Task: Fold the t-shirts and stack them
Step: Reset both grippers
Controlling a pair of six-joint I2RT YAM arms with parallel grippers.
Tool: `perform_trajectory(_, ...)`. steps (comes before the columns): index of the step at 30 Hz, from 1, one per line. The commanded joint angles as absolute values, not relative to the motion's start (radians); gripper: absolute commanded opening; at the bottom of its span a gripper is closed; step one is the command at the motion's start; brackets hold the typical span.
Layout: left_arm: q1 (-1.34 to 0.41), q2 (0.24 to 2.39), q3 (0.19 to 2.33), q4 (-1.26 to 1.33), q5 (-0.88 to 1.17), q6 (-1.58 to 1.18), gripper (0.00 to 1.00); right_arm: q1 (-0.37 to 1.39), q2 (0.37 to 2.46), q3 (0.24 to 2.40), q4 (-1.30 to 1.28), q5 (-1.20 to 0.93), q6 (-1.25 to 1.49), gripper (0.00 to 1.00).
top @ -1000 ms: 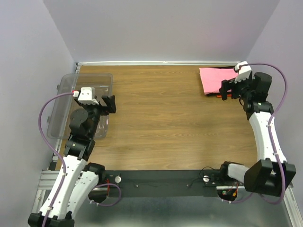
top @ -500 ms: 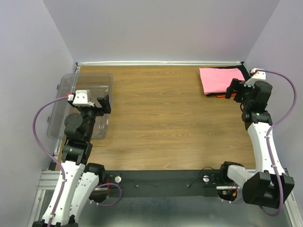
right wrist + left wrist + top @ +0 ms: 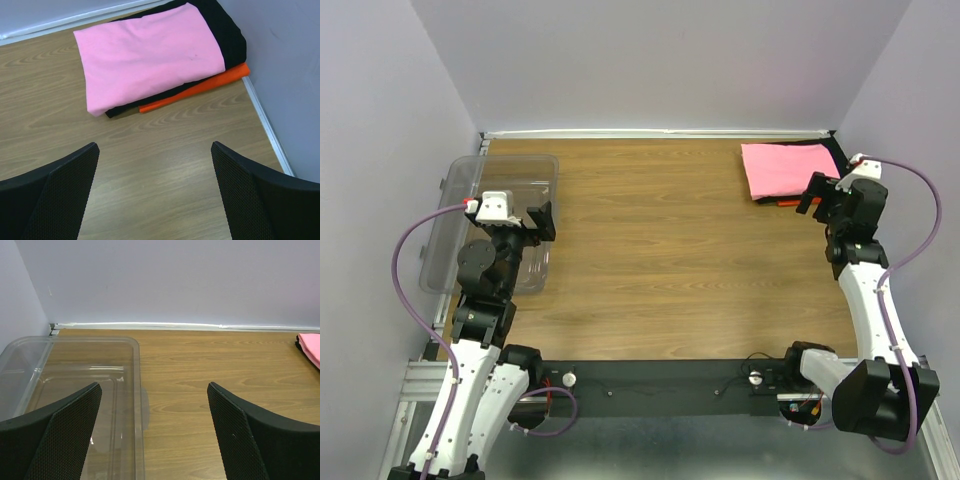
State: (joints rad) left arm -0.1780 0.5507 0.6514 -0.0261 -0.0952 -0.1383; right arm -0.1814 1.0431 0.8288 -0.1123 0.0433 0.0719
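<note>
Plainly, left tool (image 3: 154, 390) and right tool (image 3: 155, 147) gape wide, empty, seemingly touching nothing.

The t-shirts (image 3: 780, 168) lay stacked in the far right corner of the table (image 3: 670, 260), the tub (image 3: 453, 228) at its left edge.

Light is bright, soft and even in all three views, seemingly from overhead, though no lamp shows. The worktop (image 3: 670, 250) carries a mild sheen and no hard shadows. In the left wrist view, the clear tub (image 3: 137, 390) shows pale reflections along its rim and floor. The pink t-shirt (image 3: 145, 55) is crisp, with a thin dark shadow under the stack's near edge. The left arm's fingers (image 3: 65, 435) fill the lower corners darkly, their mesh texture legible. In the top view, the walls splay outward towards the edges.
</note>
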Motion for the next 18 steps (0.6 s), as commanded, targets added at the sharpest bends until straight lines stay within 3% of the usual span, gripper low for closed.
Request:
perform_trajectory(1, -0.173, 0.549, 0.637, -0.008, -0.074, -0.124, 0.95, -0.181, 1.017, 0.802, -0.071, 0.084, 0.084, 1.00)
perform_trajectory(18, -0.175, 0.549, 0.634, -0.006, -0.066, -0.124, 0.95, -0.181, 1.022, 0.790, -0.066, 0.095, 0.081, 1.00)
